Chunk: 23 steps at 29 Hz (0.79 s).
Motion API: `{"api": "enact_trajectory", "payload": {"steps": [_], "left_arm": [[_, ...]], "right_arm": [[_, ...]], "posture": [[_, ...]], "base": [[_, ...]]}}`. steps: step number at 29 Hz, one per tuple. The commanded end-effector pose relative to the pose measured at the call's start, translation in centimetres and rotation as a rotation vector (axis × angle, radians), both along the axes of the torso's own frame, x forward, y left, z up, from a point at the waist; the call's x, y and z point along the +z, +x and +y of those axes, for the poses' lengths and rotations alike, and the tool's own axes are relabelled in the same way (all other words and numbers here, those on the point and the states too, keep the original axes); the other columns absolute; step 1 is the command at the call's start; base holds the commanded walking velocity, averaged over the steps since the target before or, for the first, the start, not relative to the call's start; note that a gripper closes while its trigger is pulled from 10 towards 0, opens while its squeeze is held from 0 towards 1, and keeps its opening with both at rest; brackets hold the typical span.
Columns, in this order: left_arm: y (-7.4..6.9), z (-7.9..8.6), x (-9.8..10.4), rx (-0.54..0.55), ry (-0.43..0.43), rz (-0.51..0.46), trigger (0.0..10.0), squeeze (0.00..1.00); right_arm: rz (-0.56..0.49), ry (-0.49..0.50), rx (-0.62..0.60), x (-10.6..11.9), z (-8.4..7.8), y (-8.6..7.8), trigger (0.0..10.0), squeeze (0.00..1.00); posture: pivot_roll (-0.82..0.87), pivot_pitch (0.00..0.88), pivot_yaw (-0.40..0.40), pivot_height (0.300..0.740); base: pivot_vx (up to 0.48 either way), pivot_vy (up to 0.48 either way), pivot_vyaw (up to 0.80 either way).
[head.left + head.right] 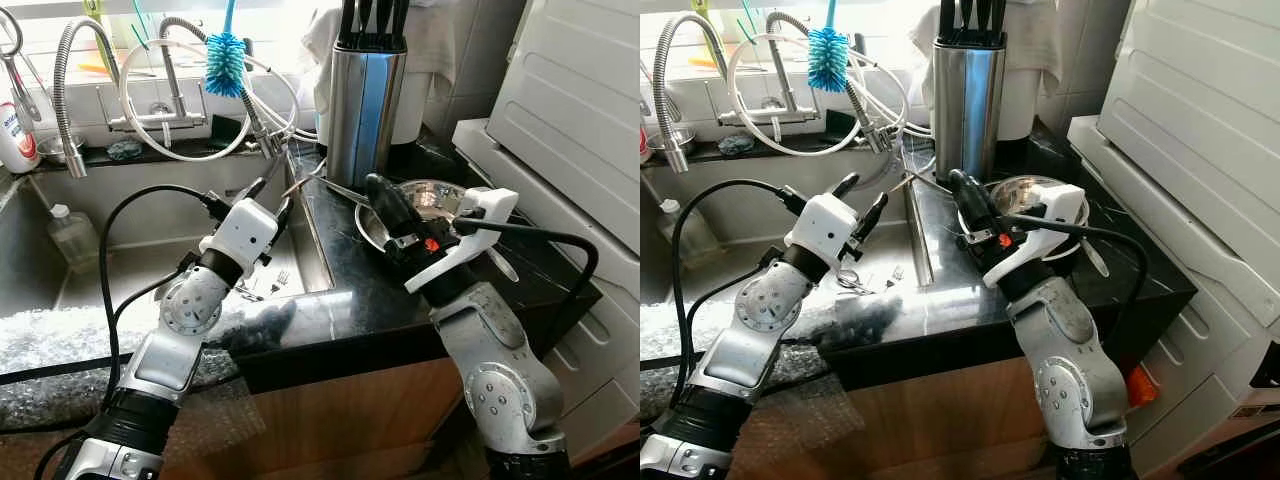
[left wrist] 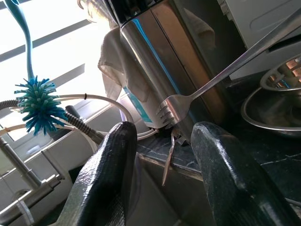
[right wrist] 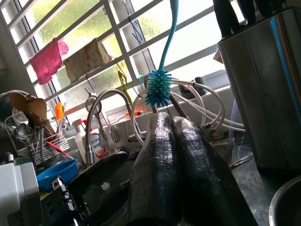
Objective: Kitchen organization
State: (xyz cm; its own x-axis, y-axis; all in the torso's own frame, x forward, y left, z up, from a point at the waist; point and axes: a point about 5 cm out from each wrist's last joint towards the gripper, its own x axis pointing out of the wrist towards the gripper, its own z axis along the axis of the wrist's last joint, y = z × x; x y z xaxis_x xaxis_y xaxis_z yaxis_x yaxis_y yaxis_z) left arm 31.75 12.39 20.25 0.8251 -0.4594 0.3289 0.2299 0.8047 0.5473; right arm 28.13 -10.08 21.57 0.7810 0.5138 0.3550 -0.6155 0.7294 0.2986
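My right gripper (image 1: 378, 187) is over the black counter (image 1: 330, 290) at the left rim of a steel bowl (image 1: 435, 195), its two fingers (image 3: 160, 150) pressed shut. A metal fork (image 1: 345, 192) slants from under those fingers toward the steel knife block (image 1: 365, 100), tines (image 2: 171, 110) low by its base. I cannot tell whether the fingers touch it. My left gripper (image 1: 272, 198) hovers open above the sink's right edge, facing the fork, with nothing between its fingers (image 2: 110, 179).
The steel sink (image 1: 150, 265) holds scissors (image 1: 850, 280) and a plastic bottle (image 1: 72, 235). A blue bottle brush (image 1: 226, 62), coiled hoses and a faucet (image 1: 70, 90) stand behind it. A white appliance (image 1: 580, 100) bounds the counter's right side.
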Motion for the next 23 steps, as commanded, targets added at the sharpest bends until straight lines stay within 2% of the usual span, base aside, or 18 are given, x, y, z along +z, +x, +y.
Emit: {"api": "enact_trajectory", "payload": {"steps": [1, 9, 23], "left_arm": [[-0.1, -0.1, 0.2, -0.019, 0.013, -0.011, 10.0, 0.0], [-0.5, -0.7, 0.3, -0.069, -0.002, -0.009, 10.0, 0.0], [-0.6, -1.4, 0.6, -0.088, -0.03, -0.02, 10.0, 0.0]], "right_arm": [[-0.005, 0.011, 0.019, 0.3, 0.3, 0.1, 10.0, 0.0], [0.013, 0.043, 0.101, 0.3, 1.3, -0.3, 10.0, 0.0], [0.05, 0.052, 0.176, -0.1, 2.3, -0.7, 10.0, 0.0]], "posture": [[-0.13, 0.0, -0.003, 0.74], [-0.13, 0.0, -0.003, 0.74], [-0.13, 0.0, -0.009, 0.74]], "base": [[0.0, 0.0, 0.0], [0.0, 0.0, 0.0], [0.0, 0.0, 0.0]]}}
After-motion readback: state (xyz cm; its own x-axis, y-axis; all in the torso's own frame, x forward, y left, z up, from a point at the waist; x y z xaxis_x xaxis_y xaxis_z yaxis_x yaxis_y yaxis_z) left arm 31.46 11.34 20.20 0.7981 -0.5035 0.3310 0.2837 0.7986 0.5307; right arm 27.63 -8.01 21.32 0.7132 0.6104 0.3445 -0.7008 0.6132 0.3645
